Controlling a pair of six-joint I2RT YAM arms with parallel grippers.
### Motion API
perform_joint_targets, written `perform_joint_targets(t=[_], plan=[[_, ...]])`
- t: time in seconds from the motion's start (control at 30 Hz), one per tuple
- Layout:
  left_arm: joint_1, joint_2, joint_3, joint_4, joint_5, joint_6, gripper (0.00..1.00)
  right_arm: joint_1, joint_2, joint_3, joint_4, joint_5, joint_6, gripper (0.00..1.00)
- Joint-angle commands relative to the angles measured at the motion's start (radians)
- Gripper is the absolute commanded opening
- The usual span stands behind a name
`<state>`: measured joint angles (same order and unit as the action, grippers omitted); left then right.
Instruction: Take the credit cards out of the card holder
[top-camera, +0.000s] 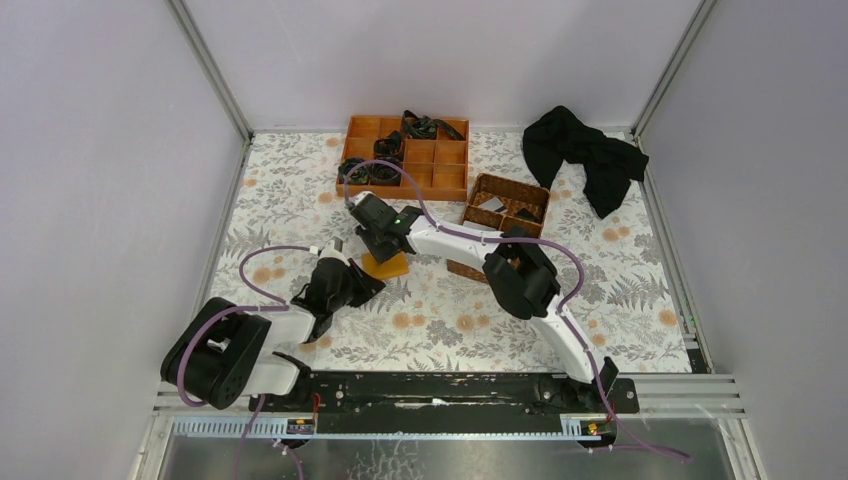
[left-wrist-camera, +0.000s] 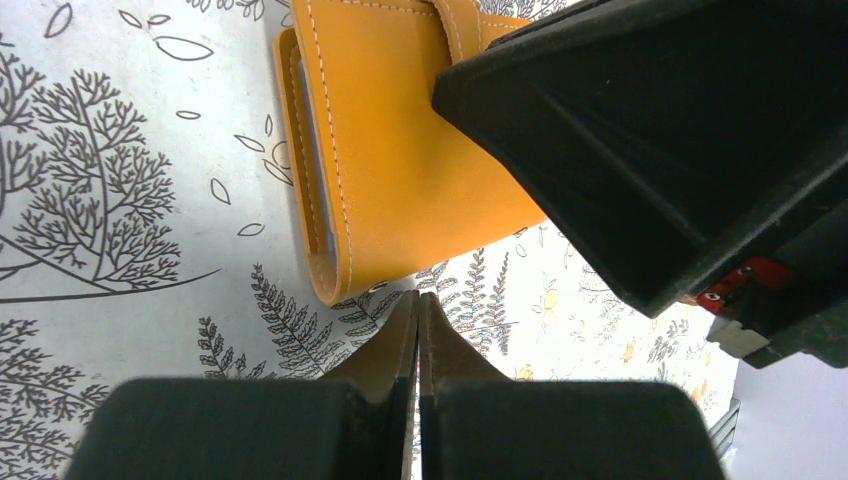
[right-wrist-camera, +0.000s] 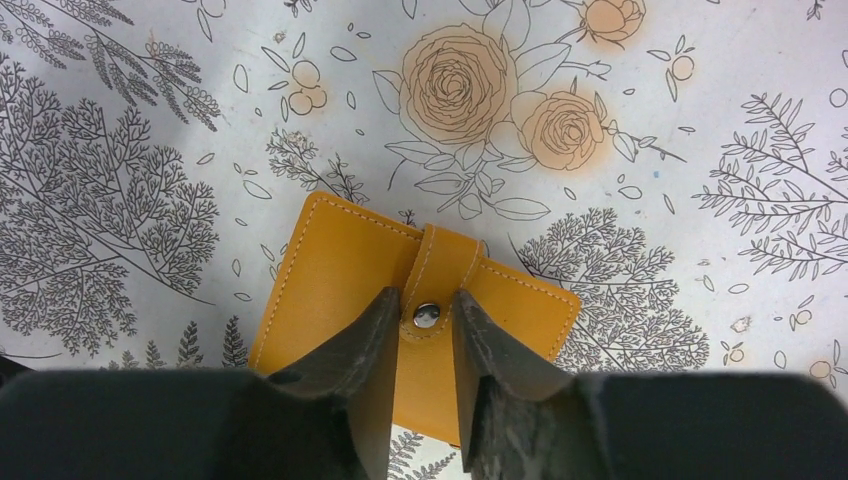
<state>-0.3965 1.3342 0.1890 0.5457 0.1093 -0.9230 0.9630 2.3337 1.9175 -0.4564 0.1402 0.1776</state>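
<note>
Left arm (top-camera: 285, 325) reaches toward 2 o'clock; left gripper (left-wrist-camera: 418, 300) closed tight. Right arm (top-camera: 455, 238) toward 10 o'clock; right gripper (right-wrist-camera: 427, 300) narrowly parted.

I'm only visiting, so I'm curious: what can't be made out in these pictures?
Cards: unseen in any view; the card holder is snapped shut.
Holder's far end, left wrist view: behind the right fingers.
Holder, top view: partly covered by them.
Wicker basket contents, top view: too small.

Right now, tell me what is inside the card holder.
The card holder lies closed, its strap snapped shut. Only a pale sliver of lining shows at its open edge; any cards are hidden.
</note>
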Motion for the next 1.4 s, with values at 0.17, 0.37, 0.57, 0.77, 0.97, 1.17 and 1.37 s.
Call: perform_joint_targets(t=[0.17, 0.37, 0.57, 0.77, 0.97, 1.17, 1.37], plan=[[0.011, 0.012, -0.008, -0.05, -0.005, 0.042, 0.0, 0.011, 0.028, 0.037, -0.056, 0.029, 0.008, 0.17], [0.011, 0.006, -0.009, -0.05, 0.0, 0.045, 0.0, 0.011, 0.023, 0.031, -0.049, 0.015, 0.018, 0.0], [0.017, -0.039, -0.015, 0.021, 0.104, -0.033, 0.0, 0.004, 0.012, 0.039, -0.046, -0.053, 0.033, 0.0], [0.018, -0.063, 0.006, -0.01, 0.094, -0.027, 0.0, -0.02, -0.053, -0.008, -0.011, -0.139, 0.071, 0.0], [0.019, -0.067, 0.0, -0.004, 0.086, -0.033, 0.0, -0.037, -0.132, -0.039, -0.019, -0.125, 0.066, 0.0], [0.02, -0.104, 0.02, -0.046, 0.085, -0.02, 0.0, -0.058, -0.208, -0.026, -0.043, -0.111, 0.063, 0.0], [0.024, -0.197, 0.039, -0.117, 0.054, 0.015, 0.0, -0.063, -0.27, -0.001, -0.076, -0.072, 0.052, 0.0]])
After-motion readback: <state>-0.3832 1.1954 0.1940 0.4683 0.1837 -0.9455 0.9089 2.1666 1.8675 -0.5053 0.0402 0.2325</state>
